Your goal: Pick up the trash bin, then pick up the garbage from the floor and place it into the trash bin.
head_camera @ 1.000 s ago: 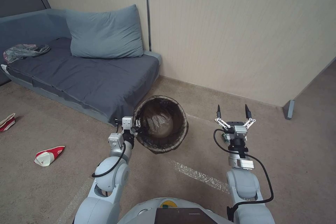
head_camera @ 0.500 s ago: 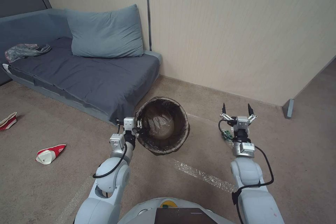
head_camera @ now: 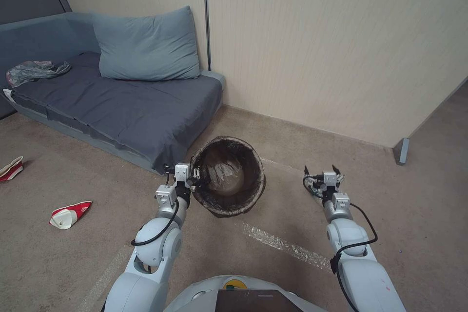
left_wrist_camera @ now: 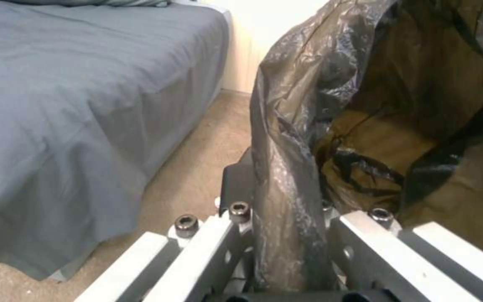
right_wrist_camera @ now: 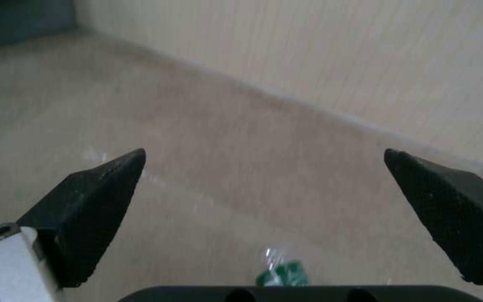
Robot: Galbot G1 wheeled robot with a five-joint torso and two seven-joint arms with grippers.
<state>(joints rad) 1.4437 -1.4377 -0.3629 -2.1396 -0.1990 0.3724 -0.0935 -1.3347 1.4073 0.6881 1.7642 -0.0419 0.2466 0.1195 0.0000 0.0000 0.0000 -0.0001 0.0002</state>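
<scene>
The trash bin (head_camera: 229, 176), lined with a dark bag, hangs tilted above the carpet beside the sofa corner. My left gripper (head_camera: 194, 174) is shut on its bag-covered rim (left_wrist_camera: 289, 167), with the fingers (left_wrist_camera: 236, 209) clamped on either side of it. My right gripper (head_camera: 322, 171) is open, well above the floor to the right of the bin. A small green bottle (right_wrist_camera: 282, 274) lies on the floor well below the gripper. More garbage lies far left on the carpet: one crushed red-and-white cup (head_camera: 68, 214) and another (head_camera: 10, 168).
A grey sofa (head_camera: 122, 102) with a pillow (head_camera: 146, 46) and a crumpled plastic bag (head_camera: 34, 70) stands at the left. The beige wall (head_camera: 341, 48) runs behind. A clear tape strip (head_camera: 278, 243) crosses the carpet. A grey wall end (head_camera: 402, 151) stands at the right.
My right arm has moved down, lowering the open gripper, which is still well above the floor. The left gripper keeps its hold on the bin.
</scene>
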